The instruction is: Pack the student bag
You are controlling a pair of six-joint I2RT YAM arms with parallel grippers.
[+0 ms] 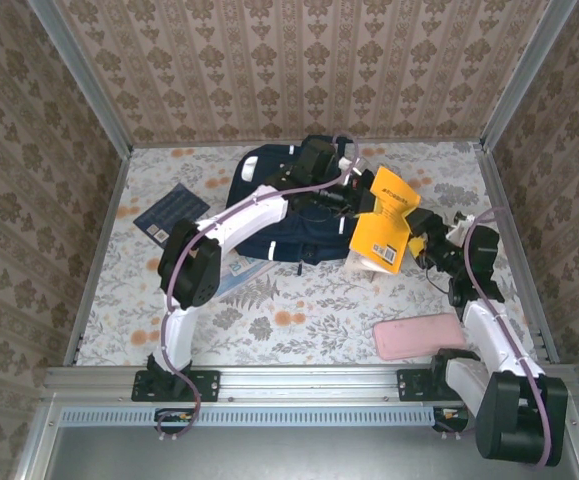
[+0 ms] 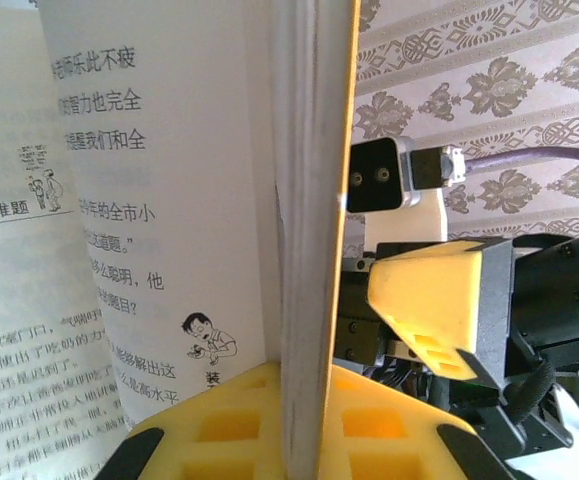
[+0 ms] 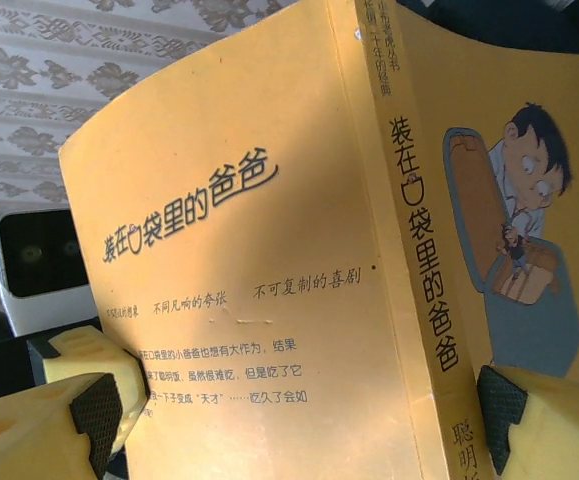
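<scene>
Where the flowered table cloth point(image 1: 299, 320) meets the back wall, the student bag point(image 1: 304, 240) lies flat at the far middle of the table. Its top sits close under the patterned wallpaper point(image 1: 299, 70), and open cloth spreads out on its near side. It is soft, lumpy navy fabric with a white stripe across the front and pale patches at its far end.

The left arm stretches over the bag's left half. The left gripper point(image 1: 354, 200) sits above the bag's right edge, clenched on a yellow book point(image 1: 384, 222). From that wrist I can see the thin cover and the page block pinched between the yellow fingers point(image 2: 259, 390). The book is a glossy paperback, held up and splayed open, hanging past the bag's right side.

Just right of the bag, the right gripper point(image 1: 421, 238) faces the book's spine with its jaws spread wide, gripping nothing.

- A dark blue book point(image 1: 172, 213) lies flat to the left of the bag.
- A pale booklet point(image 1: 239, 278) sits under the arm at the bag's near-left corner.
- A rounded pink case point(image 1: 421, 336) rests well off to the bag's near right.

A metal frame rail point(image 1: 99, 250) hems in the table's left side.
</scene>
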